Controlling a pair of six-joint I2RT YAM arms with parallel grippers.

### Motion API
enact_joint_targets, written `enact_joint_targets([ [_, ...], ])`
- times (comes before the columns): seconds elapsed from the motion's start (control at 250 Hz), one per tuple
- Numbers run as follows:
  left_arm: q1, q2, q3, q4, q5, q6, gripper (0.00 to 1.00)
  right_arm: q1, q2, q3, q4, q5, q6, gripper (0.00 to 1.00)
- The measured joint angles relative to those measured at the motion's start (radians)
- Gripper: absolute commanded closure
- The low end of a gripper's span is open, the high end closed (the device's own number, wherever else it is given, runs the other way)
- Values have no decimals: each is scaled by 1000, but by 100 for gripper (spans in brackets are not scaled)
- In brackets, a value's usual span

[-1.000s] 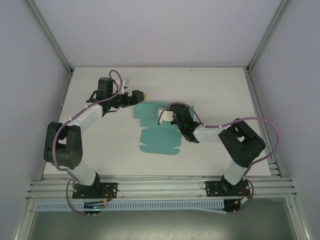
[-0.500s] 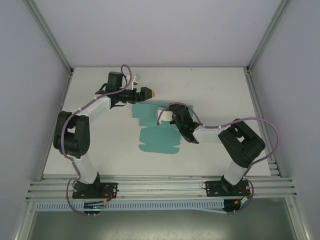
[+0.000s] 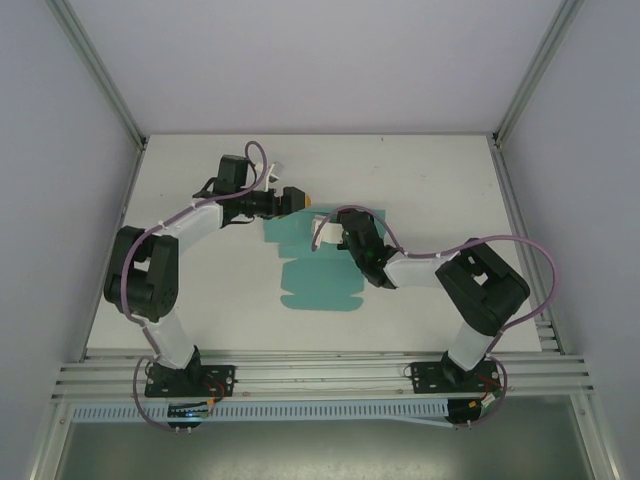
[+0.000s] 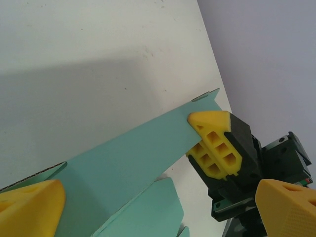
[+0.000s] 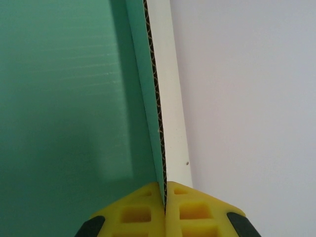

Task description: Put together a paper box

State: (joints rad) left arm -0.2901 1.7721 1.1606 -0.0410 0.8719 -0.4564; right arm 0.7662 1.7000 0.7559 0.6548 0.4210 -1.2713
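Right wrist view: right pincer point(image 5: 164, 210) is clamping shut on the paper box point(image 5: 64, 98), its yellow fingertips point(image 5: 133, 215) pressing together on either side of a raised flap. The flap's corrugated cut edge is running straight up from the tips, with the teal face to its left and the white desk top to its right.

Left wrist view: left pincer point(image 4: 160, 197) is standing wide apart and gripping nothing. The teal flap is crossing the gap between its yellow fingers point(image 4: 29, 207), and I cannot tell whether either one is touching it.

Same view, further out: the right pincer is showing from the outside, nipping the far corner of the flap, which is tilting up off the desk point(image 4: 98, 49).

Top external view: both arms are reaching in from opposite sides, bringing the two pincers near each other over the far part of the sheet.

Overhead, outward: most of the sheet is lying flat around the middle of the desk between the arms, with part of its die-cut outline of flaps and tabs on show. The wrist views are cutting this off.
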Motion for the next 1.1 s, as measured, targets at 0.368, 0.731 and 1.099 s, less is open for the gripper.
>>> enact_joint_targets([
  [0.368, -6, -8, -81, 201, 10, -167, 1, 17, 0, 0, -8, 48, 141, 100],
  [0.731, -32, -8, -161, 531, -37, -446, 1, 53, 0, 0, -5, 143, 311, 100],
  [1.099, -49, 34, -223, 898, -64, -707, 2, 77, 16, -6, 69, 211, 366, 100],
])
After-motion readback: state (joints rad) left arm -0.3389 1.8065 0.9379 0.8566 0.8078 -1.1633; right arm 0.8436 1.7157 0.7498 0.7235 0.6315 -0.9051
